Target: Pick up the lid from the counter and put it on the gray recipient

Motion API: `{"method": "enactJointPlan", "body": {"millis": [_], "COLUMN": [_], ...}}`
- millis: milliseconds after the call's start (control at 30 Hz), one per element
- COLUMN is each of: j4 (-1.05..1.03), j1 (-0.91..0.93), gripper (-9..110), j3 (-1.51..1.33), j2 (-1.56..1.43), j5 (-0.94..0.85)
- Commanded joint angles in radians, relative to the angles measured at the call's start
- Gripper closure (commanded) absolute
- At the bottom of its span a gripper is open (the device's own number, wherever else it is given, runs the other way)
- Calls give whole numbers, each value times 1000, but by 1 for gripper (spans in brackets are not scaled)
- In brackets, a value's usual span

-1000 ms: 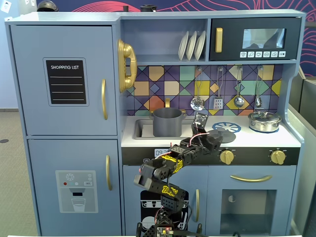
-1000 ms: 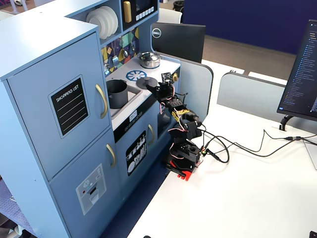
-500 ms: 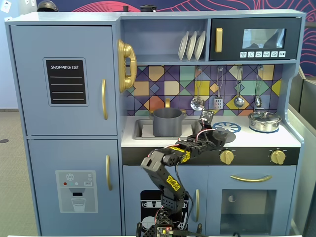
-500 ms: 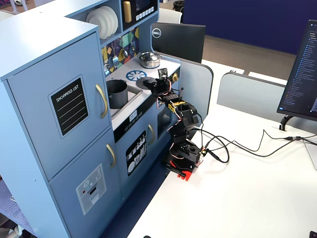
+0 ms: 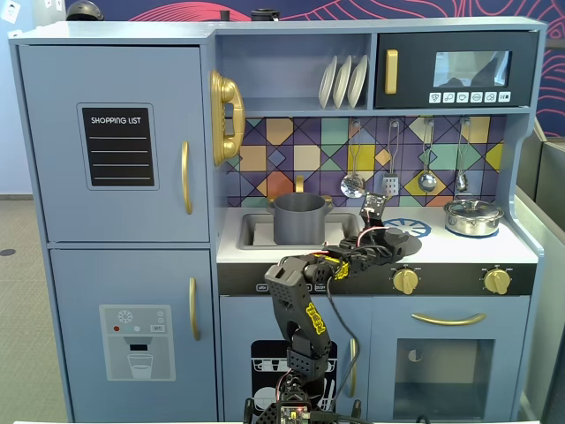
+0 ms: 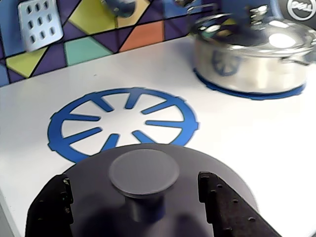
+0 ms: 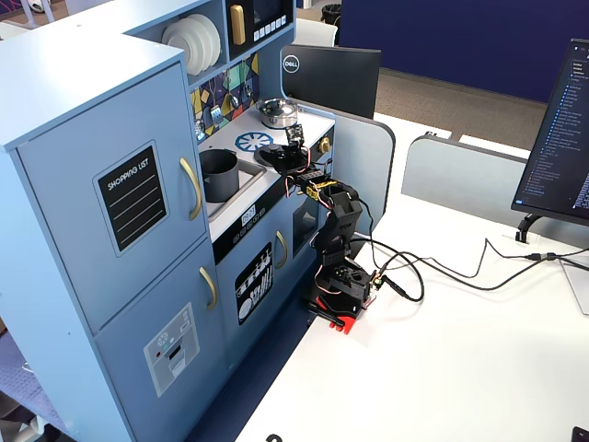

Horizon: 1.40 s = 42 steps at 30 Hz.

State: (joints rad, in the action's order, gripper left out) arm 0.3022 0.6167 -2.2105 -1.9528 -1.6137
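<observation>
Lid: matte dark-gray disc, round central knob, flat on counter.

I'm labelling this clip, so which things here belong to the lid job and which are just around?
Belongs to the job:
- flat round dark-gray lid with central knob
- matte dark-gray cylindrical pot, in the sink
- end effector, fingers either side of the knob

Just around:
- shiny silver lidded pot
- white plates
- hanging utensils
</observation>
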Motion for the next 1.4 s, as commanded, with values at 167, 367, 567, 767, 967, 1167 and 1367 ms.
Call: {"method": "enactJointPlan", "body": {"millis": [167,367,567,767,967,1167,1367], "j4": [46,48,58,77,9,-184,-364], "j1": [-6,-5,-8,-17,-41,-143,-299], "gripper": [81,101,102,102,102,102,102], "j3": [124,110,104,135,255,403,472], "j2": [69,84,83,64,-3,-109,-210], "j5": [-21,-31,-15,-17,-8,12,15]}}
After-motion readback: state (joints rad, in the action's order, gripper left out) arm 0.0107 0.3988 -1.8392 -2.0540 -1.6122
